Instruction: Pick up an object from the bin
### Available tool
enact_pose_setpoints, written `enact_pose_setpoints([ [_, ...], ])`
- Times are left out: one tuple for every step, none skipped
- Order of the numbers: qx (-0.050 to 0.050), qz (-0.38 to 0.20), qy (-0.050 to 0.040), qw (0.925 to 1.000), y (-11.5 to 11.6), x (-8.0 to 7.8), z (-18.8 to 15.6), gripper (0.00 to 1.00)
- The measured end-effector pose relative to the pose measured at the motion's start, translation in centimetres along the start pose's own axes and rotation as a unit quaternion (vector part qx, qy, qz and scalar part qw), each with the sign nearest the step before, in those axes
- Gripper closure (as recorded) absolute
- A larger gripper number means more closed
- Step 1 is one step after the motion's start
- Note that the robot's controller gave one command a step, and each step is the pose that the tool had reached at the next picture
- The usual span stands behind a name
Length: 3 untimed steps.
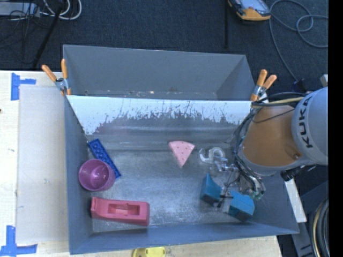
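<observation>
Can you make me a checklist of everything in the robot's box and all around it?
Surface: grey metal bin, floor speckled, far wall streaked.
Clutter: pink wedge and clear ring piece mid-bin; blue studded strip, purple cup and pink block on the left.
Gripper: gripper low at the right front, its two blue fingers apart; a hold cannot be told.
Cables: wires at the robot's wrist; cables behind the bin.
Surroundings: dark floor, handheld device.
</observation>
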State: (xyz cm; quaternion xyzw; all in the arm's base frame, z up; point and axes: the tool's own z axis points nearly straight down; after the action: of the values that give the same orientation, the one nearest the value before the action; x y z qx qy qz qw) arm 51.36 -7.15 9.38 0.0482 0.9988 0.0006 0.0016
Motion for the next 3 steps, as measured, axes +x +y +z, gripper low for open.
enact_pose_setpoints([
  [0.000,-0.023,0.0042,0.9997,-1.6,0.4,-1.5,0.00],
  [0.000,-0.003,0.0014,1.0000,-1.9,0.4,-3.7,0.00],
  [0.000,0.021,0.0064,0.9998,-2.7,2.2,2.8,0.00],
])
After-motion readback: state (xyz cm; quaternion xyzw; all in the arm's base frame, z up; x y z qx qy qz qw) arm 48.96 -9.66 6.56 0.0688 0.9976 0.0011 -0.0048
